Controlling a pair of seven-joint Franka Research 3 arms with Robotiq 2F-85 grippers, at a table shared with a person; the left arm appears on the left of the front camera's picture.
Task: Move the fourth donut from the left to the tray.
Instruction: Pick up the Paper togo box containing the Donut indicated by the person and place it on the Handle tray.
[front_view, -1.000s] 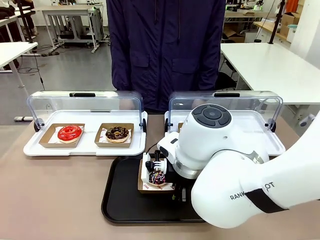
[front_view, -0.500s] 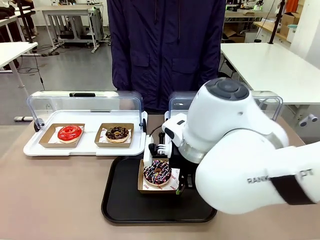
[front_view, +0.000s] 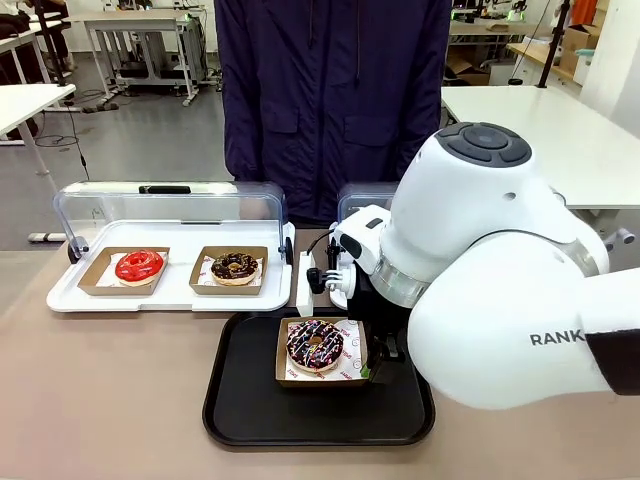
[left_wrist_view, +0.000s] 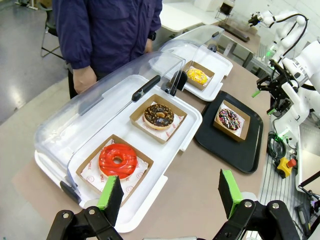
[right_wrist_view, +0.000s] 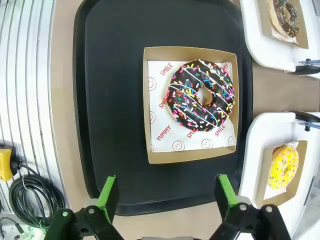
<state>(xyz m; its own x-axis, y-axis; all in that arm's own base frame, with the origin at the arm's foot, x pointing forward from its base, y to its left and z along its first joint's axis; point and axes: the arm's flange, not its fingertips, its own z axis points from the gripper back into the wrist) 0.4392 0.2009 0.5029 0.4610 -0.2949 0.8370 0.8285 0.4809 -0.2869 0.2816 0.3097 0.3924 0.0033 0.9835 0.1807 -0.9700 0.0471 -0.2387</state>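
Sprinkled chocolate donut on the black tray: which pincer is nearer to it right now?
Right. The right pincer hangs open just above the sprinkled chocolate donut in its cardboard holder on the black tray. The left pincer is open, far off beyond the red donut.

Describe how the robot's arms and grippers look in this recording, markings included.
The right arm is glossy white with rounded joints, a dark grey round cap on top, black lettering and a black band. Each gripper, right and left, is black with two fingers faced with bright green pads.
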